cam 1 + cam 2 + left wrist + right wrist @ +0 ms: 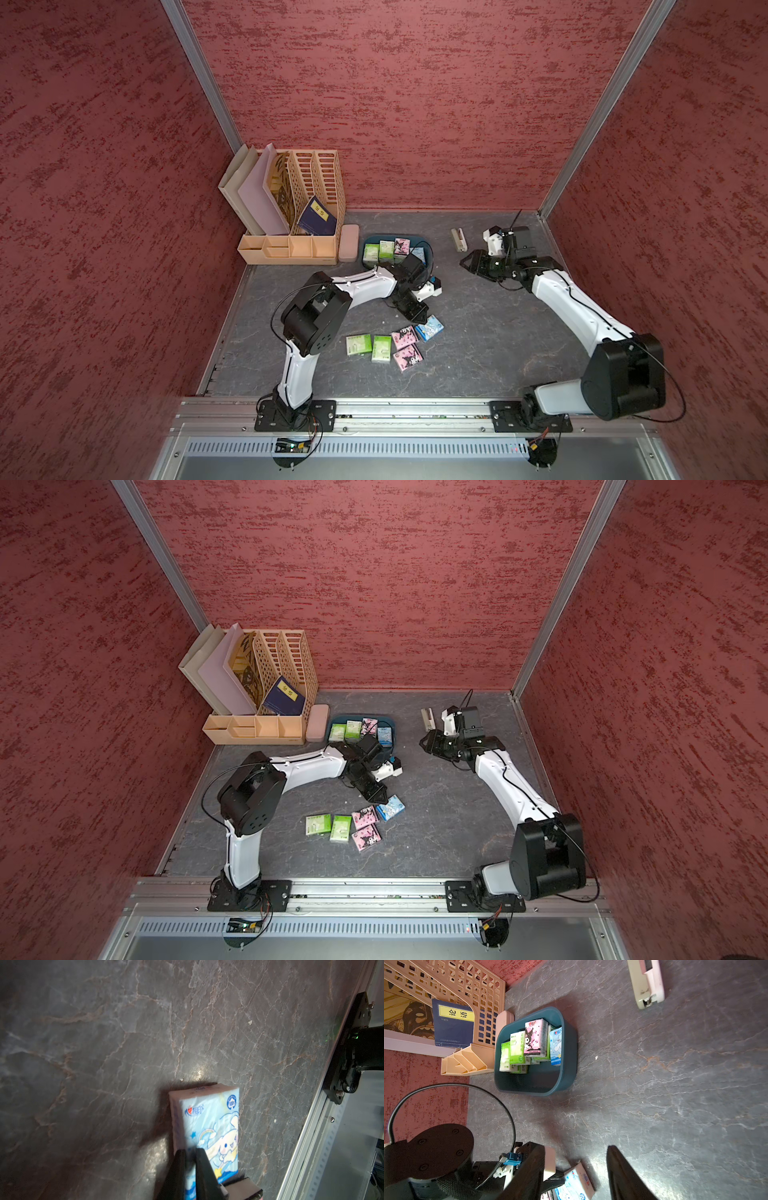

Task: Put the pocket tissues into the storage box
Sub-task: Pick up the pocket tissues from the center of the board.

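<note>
Left gripper (419, 321) is low over mid-table, jaws almost closed and pinching one end of the blue packet (431, 328). In the left wrist view both fingers (204, 1167) clamp the wrapper with only a thin slit between them. The blue packet (209, 1122) sits just beside pink packet A (404, 336), touching or nearly so; can't tell if it's lifted off the table (498, 332). Other loose ones lie flat nearby, toward the robot's base: pink packet B (408, 358), green packet A (358, 345) and green packet B (382, 348). They are close together, with the greens side by side. The box (376, 239) is further back, partly hidden by the left wrist in both top views. The right wrist view shows the box (568, 1053) holding a row of packets on edge along one end: two green (517, 1047), one pink (534, 1038), one blue (556, 1045), and more underneath that are hard to count. The rest of the box floor is bare. Right gripper (466, 262) hangs right of the box, well apart from it, jaws about half open and holding nothing. The stapler (458, 240) is just behind it. The organiser (299, 208) and the case (348, 248) are left of the box, the case nearly touching it.
</note>
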Robot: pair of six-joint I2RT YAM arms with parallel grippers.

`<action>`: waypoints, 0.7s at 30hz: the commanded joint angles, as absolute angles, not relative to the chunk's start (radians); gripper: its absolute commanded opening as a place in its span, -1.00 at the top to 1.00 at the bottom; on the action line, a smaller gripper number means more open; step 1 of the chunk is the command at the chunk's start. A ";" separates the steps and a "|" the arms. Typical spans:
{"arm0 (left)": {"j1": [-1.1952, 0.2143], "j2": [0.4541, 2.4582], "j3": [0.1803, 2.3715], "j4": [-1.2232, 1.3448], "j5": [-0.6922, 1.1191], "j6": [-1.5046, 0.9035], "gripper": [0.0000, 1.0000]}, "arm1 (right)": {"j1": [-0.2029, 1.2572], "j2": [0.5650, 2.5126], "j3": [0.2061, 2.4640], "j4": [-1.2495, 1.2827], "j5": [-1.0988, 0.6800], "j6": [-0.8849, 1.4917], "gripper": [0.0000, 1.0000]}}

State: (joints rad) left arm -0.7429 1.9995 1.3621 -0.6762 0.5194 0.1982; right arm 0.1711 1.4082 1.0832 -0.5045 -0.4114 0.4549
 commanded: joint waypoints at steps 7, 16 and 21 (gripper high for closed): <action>-0.747 2.042 1.391 -0.691 0.538 0.212 1.00 | 0.151 1.364 1.080 -0.521 -0.405 0.437 -0.04; -0.730 1.974 1.351 -0.600 0.514 0.174 1.00 | 0.147 1.359 1.091 -0.521 -0.407 0.439 -0.04; -0.680 1.817 1.239 -0.423 0.467 0.101 1.00 | 0.146 1.343 1.082 -0.481 -0.439 0.458 -0.13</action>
State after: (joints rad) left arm -0.7124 1.9224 1.2766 -0.5591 0.5014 0.1482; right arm 0.1539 1.3758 1.0832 -0.5152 -0.4152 0.4553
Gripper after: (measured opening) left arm 0.043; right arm 0.560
